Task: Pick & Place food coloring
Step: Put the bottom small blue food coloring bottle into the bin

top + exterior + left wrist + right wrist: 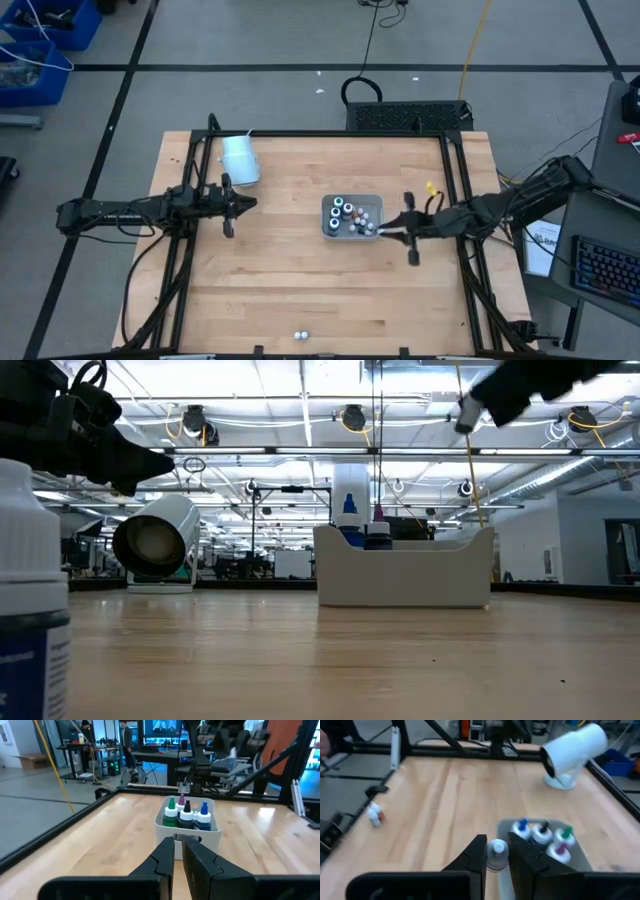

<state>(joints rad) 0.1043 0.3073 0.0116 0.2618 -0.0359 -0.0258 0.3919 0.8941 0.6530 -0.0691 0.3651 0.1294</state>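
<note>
Right tool (497,855) clamped on white-capped food coloring bottle (496,851) beside grey plastic tray (330,228); four large bottles and several small ones inside, two left on desk (270,290).

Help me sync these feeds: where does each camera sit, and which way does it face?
High: overhead, straight down on pale rectangular plastic tray; both arms show.
Low: tabletop height, facing tray side-on; arms above.
Left wrist: behind left pincer, facing tray.
Right wrist: behind right pincer, gripping small white-capped bottle at tray.
Shared: all see tray.
</note>
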